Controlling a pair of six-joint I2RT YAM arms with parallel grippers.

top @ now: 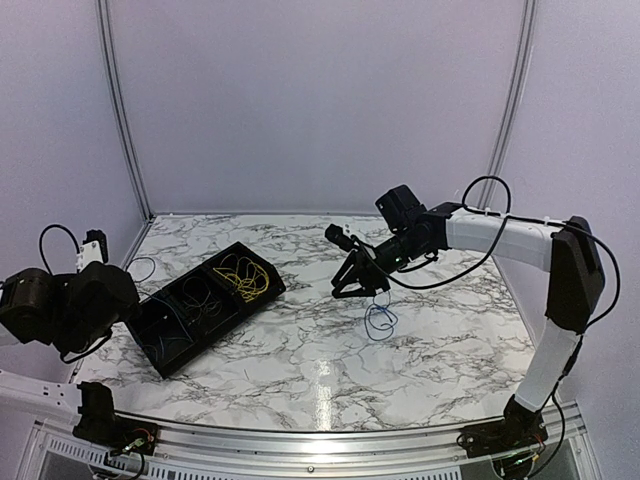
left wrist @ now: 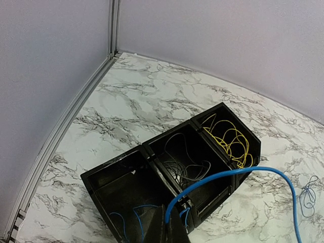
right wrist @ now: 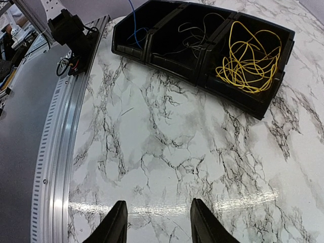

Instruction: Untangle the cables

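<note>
Your right arm [top: 500, 235] stretches to the middle of the marble surface [top: 300, 370]. The right jaws stand partly apart, with nothing between them in the wrist view. Just below them in the overhead frame, a loose blue loop [top: 380, 320] lies on the surface; whether it touches the jaws cannot be told. At centre left sits a black three-compartment tray [top: 232, 320]. The yellow cable [top: 243, 277] is heaped in its upper-right compartment, the black cable [left wrist: 190, 169] in the middle one, and a blue cable [right wrist: 134, 25] in the lower-left one. At far left your left arm [top: 70, 305] hangs beside the tray, left jaws shut. A blue strand [left wrist: 243, 172] arcs out from beside them toward the lower right of the wrist frame.
</note>
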